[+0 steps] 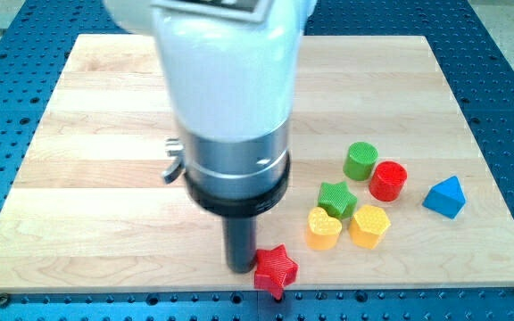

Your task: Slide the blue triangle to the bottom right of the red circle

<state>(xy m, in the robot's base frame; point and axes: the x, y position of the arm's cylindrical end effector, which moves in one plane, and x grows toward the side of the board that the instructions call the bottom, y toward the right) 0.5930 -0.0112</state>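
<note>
Okay, we see the wooden board (105, 107) sitting on a blue perforated table (507, 89), board edges visible on all four sides. Blue triangle (444, 197) sits near the view's right edge of the board, with bare wood around it on every side; it is apart from the red circle (388, 181), which is just to its left and slightly higher. Triangle looks like a solid blue wedge, peak up, flat faces, lying alone.

Red circle touches or nearly touches the green circle (360, 160) at its upper left. Below those we get a tight cluster: green star (336, 198), yellow heart (324, 228), yellow hexagon (369, 226).

The arm (230, 98) fills the view's centre top, white body, dark collar, rod going down. My tip (241, 267) is near the board's bottom edge, touching or just beside the red star (275, 270) on its left. It carries no gripper, so nothing is grasped. Tip is well apart from the blue triangle.
</note>
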